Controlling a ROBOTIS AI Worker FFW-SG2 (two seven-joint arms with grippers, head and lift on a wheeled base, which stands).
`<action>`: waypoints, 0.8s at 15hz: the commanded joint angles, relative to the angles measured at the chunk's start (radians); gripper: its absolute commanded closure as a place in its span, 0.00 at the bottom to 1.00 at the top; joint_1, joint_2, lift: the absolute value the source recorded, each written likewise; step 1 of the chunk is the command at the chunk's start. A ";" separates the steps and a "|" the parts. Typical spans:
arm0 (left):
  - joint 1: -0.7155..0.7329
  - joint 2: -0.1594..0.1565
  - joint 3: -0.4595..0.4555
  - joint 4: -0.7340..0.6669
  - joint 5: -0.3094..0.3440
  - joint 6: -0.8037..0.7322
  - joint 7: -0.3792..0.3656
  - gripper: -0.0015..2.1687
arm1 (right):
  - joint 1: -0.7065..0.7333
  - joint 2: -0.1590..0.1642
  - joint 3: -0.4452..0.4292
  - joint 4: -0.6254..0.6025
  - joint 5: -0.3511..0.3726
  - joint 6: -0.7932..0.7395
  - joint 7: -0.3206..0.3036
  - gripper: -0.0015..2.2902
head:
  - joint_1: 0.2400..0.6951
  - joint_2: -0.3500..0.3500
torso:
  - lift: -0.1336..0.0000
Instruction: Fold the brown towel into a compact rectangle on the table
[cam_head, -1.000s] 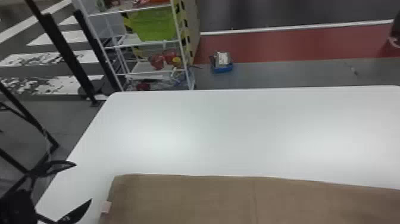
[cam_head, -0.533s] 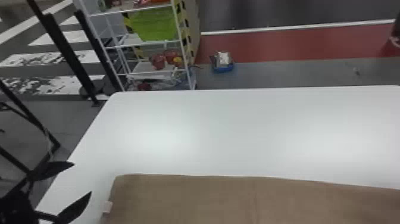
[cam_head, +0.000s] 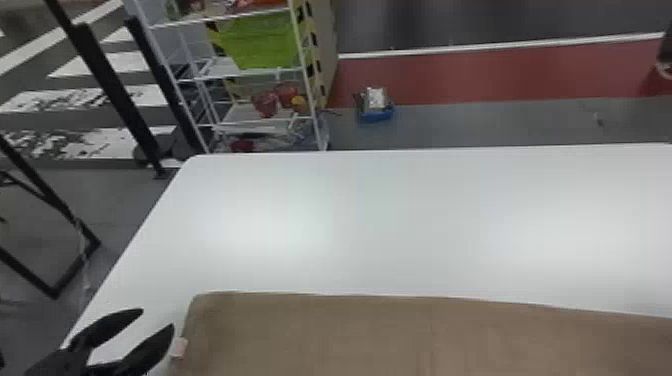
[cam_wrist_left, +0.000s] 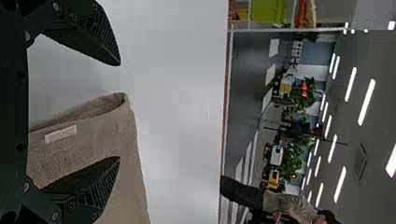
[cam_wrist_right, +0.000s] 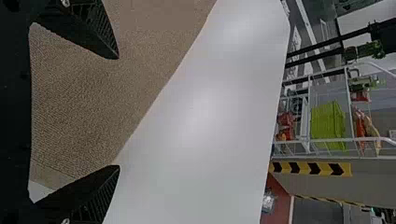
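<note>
Brown fabric towel lies across the smooth white desk, and the black two-fingered left pincer gapes by the towel's labelled end! Black two-fingered right pincer, wide too, near the cloth!

Fingers spread apart, brown towel between them on the white table
</note>
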 joint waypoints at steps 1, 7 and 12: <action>0.013 -0.015 -0.022 -0.035 0.004 0.127 0.015 0.09 | -0.011 -0.005 -0.001 0.018 -0.003 -0.009 0.000 0.02 | 1.00 0.77 | 0.00; 0.033 -0.027 -0.057 -0.081 -0.012 0.258 0.055 0.09 | -0.029 -0.017 0.000 0.039 -0.006 -0.012 0.000 0.02 | 1.00 0.67 | 0.00; 0.035 -0.027 -0.079 -0.084 -0.044 0.286 0.070 0.10 | -0.033 -0.019 -0.001 0.045 -0.009 -0.018 0.002 0.02 | 1.00 0.67 | 0.00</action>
